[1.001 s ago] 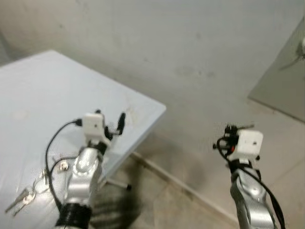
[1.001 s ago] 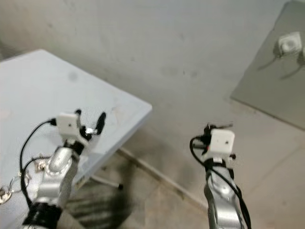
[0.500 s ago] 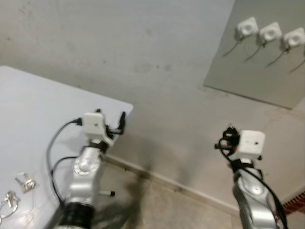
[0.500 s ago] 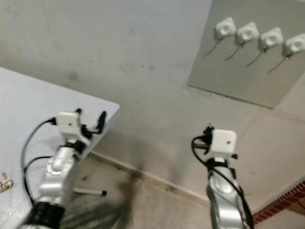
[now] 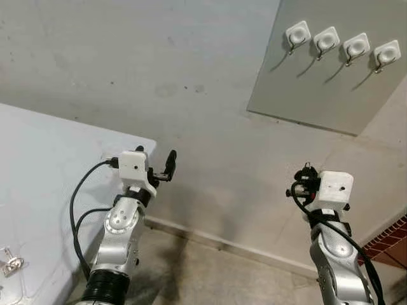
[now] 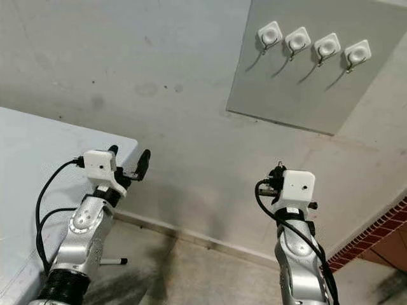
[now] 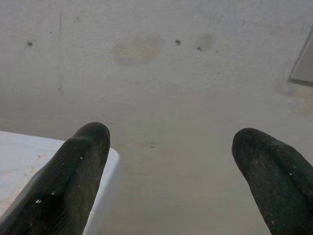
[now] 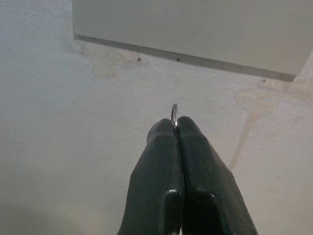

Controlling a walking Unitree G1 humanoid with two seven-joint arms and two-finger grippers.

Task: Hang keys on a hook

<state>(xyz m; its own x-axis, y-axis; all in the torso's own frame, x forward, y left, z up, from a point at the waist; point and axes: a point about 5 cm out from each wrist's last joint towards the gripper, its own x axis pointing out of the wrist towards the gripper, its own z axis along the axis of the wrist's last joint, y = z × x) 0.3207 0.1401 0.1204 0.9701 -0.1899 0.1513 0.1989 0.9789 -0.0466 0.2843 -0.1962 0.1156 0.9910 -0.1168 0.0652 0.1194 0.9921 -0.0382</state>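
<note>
A pale grey plaster wall (image 5: 159, 57) fills the background, with a grey rectangular panel (image 6: 299, 95) mounted at 1 o'clock. We count four white square hooks (image 6: 315, 46) in a row along the panel's top, each with a thin metal prong hanging down. At 9 o'clock sits a white flat tabletop (image 5: 38, 178); near its 8 o'clock edge we see a small bunch of silver keys (image 5: 11, 264) lying loose.

The left gripper (image 5: 156, 170) is raised near the table's corner, its two black fingers (image 7: 73, 171) spread wide with nothing between them. The right gripper (image 8: 175, 128) is raised at 5 o'clock, below the panel and well apart from the hooks. Its fingers are pressed together, pinching a thin silver key ring (image 8: 174, 114) whose loop pokes out past the tips. We cannot tell whether keys hang from that ring. A brick-red strip (image 6: 375, 235) shows at 4 o'clock.
</note>
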